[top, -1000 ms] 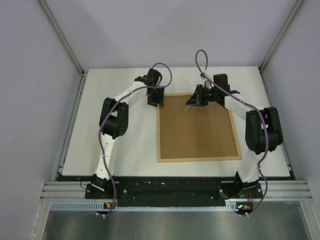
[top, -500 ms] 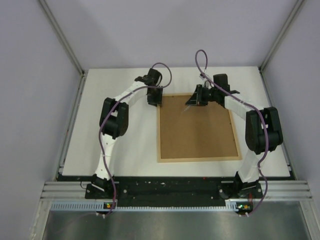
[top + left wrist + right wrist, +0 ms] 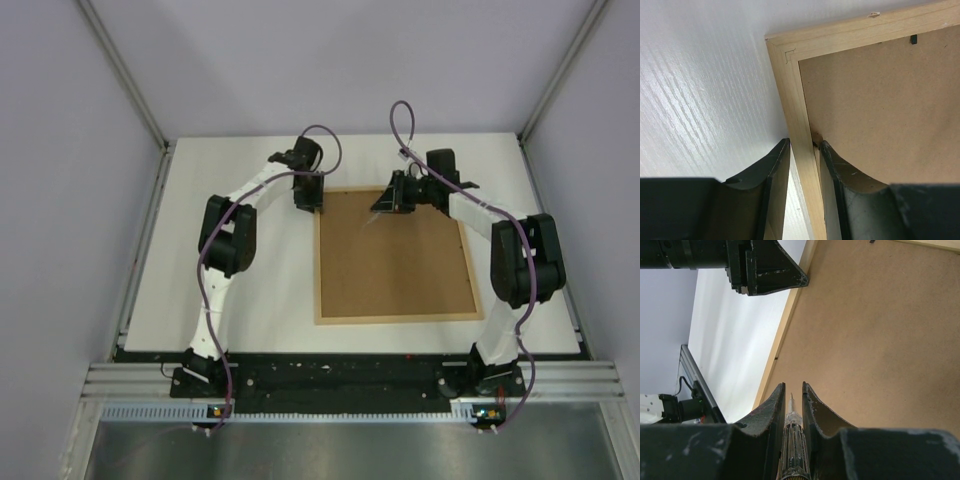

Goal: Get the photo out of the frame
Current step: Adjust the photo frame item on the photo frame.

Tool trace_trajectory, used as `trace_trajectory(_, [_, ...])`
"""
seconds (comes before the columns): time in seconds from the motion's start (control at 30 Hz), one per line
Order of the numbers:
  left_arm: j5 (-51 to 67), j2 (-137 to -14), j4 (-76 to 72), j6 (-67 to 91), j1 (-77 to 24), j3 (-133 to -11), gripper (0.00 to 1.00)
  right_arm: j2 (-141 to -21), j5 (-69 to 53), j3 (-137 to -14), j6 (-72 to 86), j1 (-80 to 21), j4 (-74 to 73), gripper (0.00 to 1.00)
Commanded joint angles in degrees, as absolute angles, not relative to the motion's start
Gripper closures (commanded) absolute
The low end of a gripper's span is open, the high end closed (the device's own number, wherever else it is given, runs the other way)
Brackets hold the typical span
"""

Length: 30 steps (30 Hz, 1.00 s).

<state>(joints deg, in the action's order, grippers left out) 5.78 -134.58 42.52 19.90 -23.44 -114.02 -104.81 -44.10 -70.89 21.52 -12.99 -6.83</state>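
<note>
White table (image 3: pixel 275 290), wood-grain finish: you see the frame (image 3: pixel 395 318) lying flat on it, brown backing board (image 3: pixel 395 260) upward, right of centre, edges roughly parallel to the table's.

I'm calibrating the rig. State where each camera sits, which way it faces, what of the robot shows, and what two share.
Top external: above and behind, looking down at the frame; left arm and right arm show.
Left wrist: on the left arm, looking down; left gripper straddles the frame's rail.
Right wrist: facing left over the backing board; right gripper holds a thin tool.
Shared: both wrist views show the backing board.
</note>
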Motion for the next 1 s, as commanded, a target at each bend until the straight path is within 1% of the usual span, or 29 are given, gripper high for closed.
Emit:
trace_trajectory(0.0, [6.33,-136.67,41.04,21.09,-23.38,-115.57,0.64,-105.12,-45.35,-71.02,20.74,-13.27,-4.83,1.00])
trace_trajectory(0.07, [6.24,-136.67,41.13,21.62,-23.29,-115.66,0.67,-105.12,-45.44,-71.02,20.65,-13.36,-4.75,1.00])
trace_trajectory(0.1, [6.15,-136.67,41.13,22.06,-23.12,-115.66,0.71,-105.12,-45.44,-71.02,20.65,-13.36,-4.83,1.00])
trace_trajectory(0.27, [7.47,-136.50,41.22,23.11,-22.24,-115.23,0.96,-105.29,-45.53,-70.93,20.39,-13.36,-4.83,1.00])
trace_trajectory(0.3, [7.91,-136.32,41.13,23.29,-21.98,-115.05,1.00,-105.38,-45.53,-70.93,20.39,-13.27,-4.83,1.00])
trace_trajectory(0.4, [11.23,-134.92,39.74,24.43,-21.01,-113.39,1.00,-106.17,-45.18,-71.10,20.21,-13.27,-5.10,1.00])
trace_trajectory(0.53, [19.57,-132.02,35.61,27.33,-19.16,-108.47,1.00,-107.92,-45.35,-71.10,20.21,-13.36,-5.27,1.00])
trace_trajectory(0.8, [36.19,-126.39,22.08,34.79,-14.86,-95.03,1.00,-110.83,-46.49,-71.54,21.01,-13.36,-5.01,1.00])
trace_trajectory(0.97, [43.58,-124.63,14.25,39.72,-13.10,-89.92,1.00,-110.83,-46.58,-71.37,21.09,-13.36,-4.83,1.00])
